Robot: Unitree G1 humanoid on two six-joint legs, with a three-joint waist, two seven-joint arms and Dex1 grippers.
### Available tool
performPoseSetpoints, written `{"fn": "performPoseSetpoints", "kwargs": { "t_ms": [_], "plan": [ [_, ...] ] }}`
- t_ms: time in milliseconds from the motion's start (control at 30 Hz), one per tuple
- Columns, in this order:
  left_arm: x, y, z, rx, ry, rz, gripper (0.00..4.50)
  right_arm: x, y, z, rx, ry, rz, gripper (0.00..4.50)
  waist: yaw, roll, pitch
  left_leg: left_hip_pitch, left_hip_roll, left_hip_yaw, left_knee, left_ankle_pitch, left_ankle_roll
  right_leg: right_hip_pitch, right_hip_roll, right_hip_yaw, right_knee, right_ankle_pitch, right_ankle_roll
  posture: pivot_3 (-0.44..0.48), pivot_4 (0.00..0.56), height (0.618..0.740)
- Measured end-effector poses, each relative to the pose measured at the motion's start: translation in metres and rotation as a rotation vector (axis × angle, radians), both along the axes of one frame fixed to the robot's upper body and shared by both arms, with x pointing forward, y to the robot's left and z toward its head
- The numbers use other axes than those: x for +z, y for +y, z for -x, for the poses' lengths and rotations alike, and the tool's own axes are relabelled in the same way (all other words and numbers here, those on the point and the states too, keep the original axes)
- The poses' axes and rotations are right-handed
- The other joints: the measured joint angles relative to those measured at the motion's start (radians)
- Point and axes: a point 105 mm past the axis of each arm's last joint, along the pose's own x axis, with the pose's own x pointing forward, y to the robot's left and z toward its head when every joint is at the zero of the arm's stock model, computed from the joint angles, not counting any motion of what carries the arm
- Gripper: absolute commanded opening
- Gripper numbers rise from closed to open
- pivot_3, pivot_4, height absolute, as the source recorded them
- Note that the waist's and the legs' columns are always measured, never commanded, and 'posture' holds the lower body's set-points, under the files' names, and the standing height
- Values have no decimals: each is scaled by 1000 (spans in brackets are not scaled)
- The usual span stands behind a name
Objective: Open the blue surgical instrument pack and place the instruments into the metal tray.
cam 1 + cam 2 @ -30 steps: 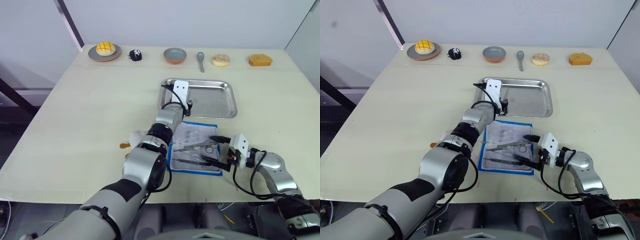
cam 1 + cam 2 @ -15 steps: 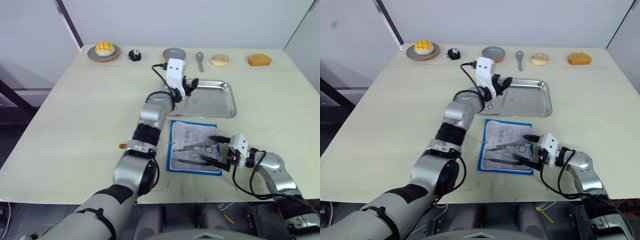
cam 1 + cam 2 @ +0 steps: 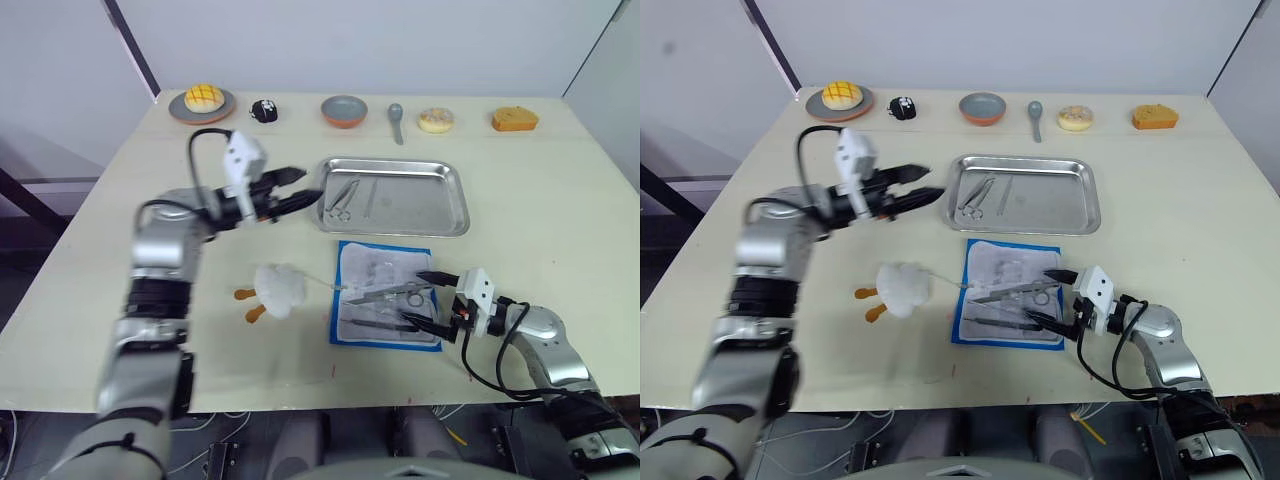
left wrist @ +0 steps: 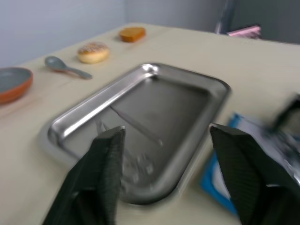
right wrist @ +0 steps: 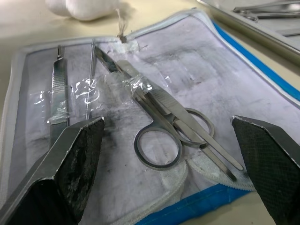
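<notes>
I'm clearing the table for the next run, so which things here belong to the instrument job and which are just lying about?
Job:
- blue surgical instrument pack, opened
- instruments on it, and some already in the tray
- metal tray

Lying about:
- white plush toy
- grey bowl
- spoon
- plate with a bun
- donut
- orange cake

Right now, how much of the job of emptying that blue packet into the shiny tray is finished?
The flat blue instrument pack lies opened, and three slim silver tools lie in the rectangular steel tray. The left gripper is open and empty; the right gripper hangs open over the remaining scissors and tweezers.
</notes>
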Motion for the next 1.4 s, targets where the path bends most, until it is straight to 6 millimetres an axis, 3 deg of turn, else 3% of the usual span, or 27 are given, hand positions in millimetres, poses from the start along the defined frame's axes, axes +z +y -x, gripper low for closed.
{"fn": "performPoseSetpoints", "kwargs": {
  "t_ms": [200,667,800,1000,1200,1300,1400],
  "plan": [
    [0,13,42,-260,26,-156,4468,0,2,0,6,0,-5,4500,0,0,0,0,1,0,0,-1,1,0,2,1,0,0,-1,0,150,740],
    [12,18,69,-431,-38,-262,4468,-1,-2,2,3,3,4,4500,7,2,1,0,1,0,0,-1,2,0,2,0,0,-1,0,0,150,740],
    [6,5,66,-476,-81,-254,4468,0,-2,3,3,3,5,4500,9,2,2,0,0,1,0,-1,2,0,2,0,0,-1,0,0,150,740],
    [-18,-26,61,-531,-72,-222,4468,0,-2,3,3,0,4,4500,8,1,1,-1,0,1,0,-1,2,0,3,0,0,-1,0,0,150,740],
    [-36,-59,50,-494,-119,-195,4468,0,-2,2,1,0,3,4500,8,-2,-1,0,0,0,1,-1,2,0,3,1,0,-1,0,0,150,740],
    [-52,-80,47,-499,-112,-189,4468,1,0,2,0,-2,0,4500,7,-3,-2,0,-1,1,1,-1,2,0,3,1,0,-1,0,0,150,740],
    [-68,-86,40,-478,-105,-224,4468,1,1,2,2,-6,-2,4500,6,-2,-1,0,-1,0,1,-1,2,0,4,1,0,-1,0,0,150,740]
  ]
}}
